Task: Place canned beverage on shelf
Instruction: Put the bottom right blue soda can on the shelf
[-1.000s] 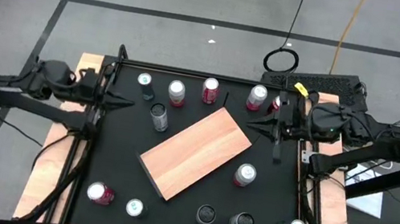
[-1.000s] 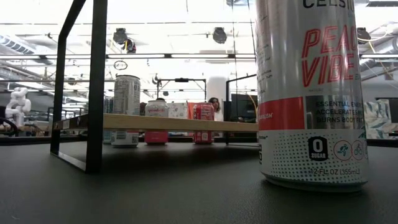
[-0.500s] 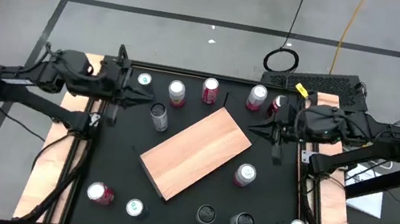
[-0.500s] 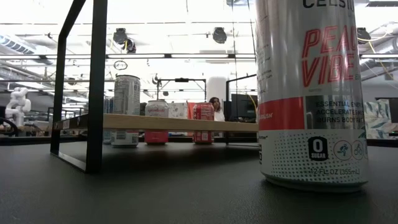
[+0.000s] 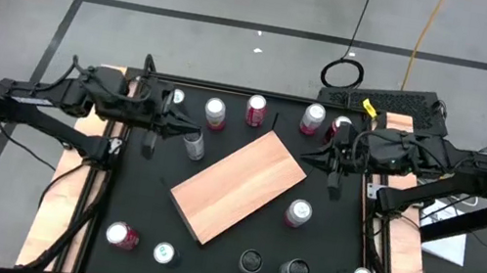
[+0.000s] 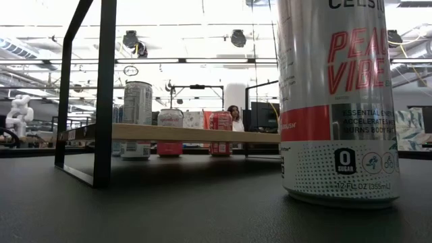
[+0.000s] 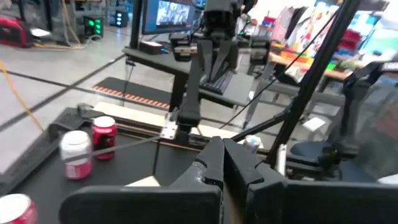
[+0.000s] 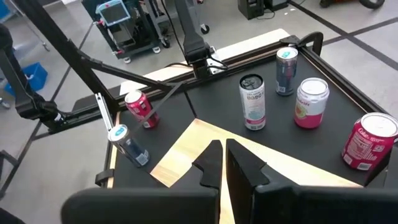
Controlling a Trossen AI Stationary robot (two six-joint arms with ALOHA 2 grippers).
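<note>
A matte black square tabletop (image 5: pixel 139 198) is seen carrying a flat rectangular light-brown wood-grain shelf (image 5: pixel 237 185) with thin black metal edging, laid diagonally at the centre with nothing on it, while smooth cylindrical aluminium cans are scattered around it, none held. On the tall white-and-silver can (image 6: pixel 337 101) nearest the low camera, "PEACH VIBE", "0 SUGAR" and "12 FL OZ (355mL)" can be read. The dark left gripper (image 5: pixel 193 129) is clenched empty by a silver-topped can (image 5: pixel 194 142) off the shelf's far-left side; the right gripper (image 5: pixel 305 156) is clenched empty just off the shelf's far-right corner.
</note>
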